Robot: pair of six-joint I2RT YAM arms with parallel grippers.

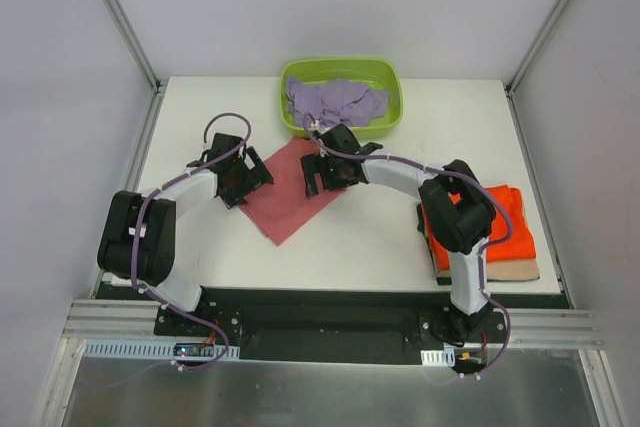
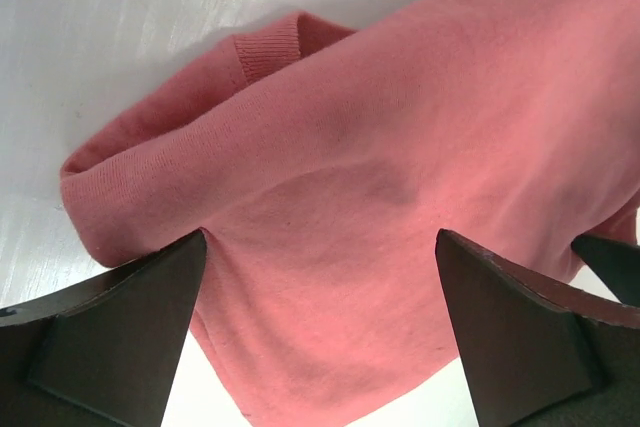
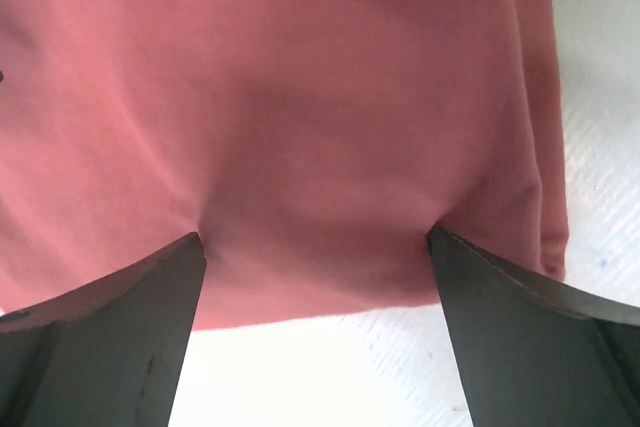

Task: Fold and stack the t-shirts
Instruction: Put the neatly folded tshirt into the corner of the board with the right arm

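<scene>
Our left gripper [image 2: 320, 237] and right gripper [image 3: 315, 237] stand spread wide, pinching nothing, low over the salmon-red t-shirt [image 1: 290, 197], part-folded mid-table. Orange t-shirt [image 1: 505, 217] lies folded on tan t-shirt [image 1: 520, 269], right side. Lavender t-shirt [image 1: 335, 102] lies crumpled in green tub [image 1: 340, 64], unfolded. We see nothing in the way.

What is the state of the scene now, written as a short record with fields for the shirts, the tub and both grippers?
salmon-red t-shirt: folded, flat on the table, near its centre
left gripper: open, over the shirt's left side
right gripper: open, over the shirt's right side
lavender t-shirts: crumpled in the lime-green tub, at the far edge
orange t-shirt: folded, on top of the tan t-shirt, at the right side
</scene>
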